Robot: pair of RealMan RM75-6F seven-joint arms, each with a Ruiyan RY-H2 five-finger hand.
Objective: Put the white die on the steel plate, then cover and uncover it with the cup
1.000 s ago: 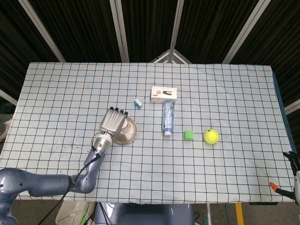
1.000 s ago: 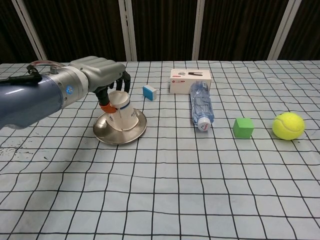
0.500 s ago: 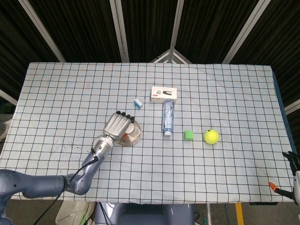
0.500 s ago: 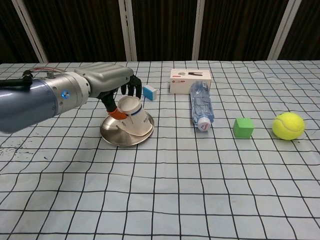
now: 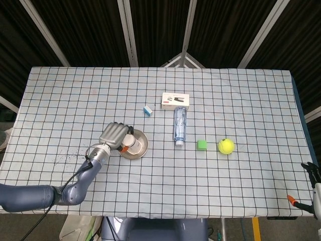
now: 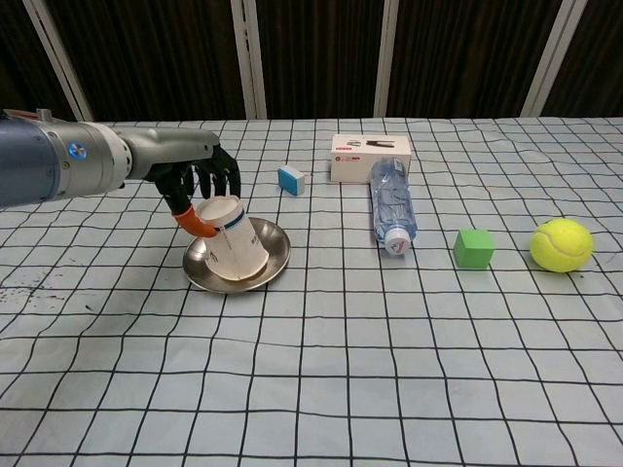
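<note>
Paper cup (image 6: 232,239) inverted, tilted on steel plate (image 6: 274,255); left hand (image 6: 195,182) fingers curled round its upturned base. White die unseen, probably beneath. Risks: skewed lift dragging plate, or rim knocking die off.

**Open cloth in front, clutter right of the plate**

The left hand (image 6: 200,180) sits on the upturned cup (image 6: 232,239) over the plate (image 6: 274,261), blocking the plate's left and rear. Behind it lies a small blue block (image 6: 290,179). To the right, a box (image 6: 371,158), a lying bottle (image 6: 392,206), a green cube (image 6: 473,248) and a ball (image 6: 562,244) break up the cloth. The near cloth lies open.
</note>
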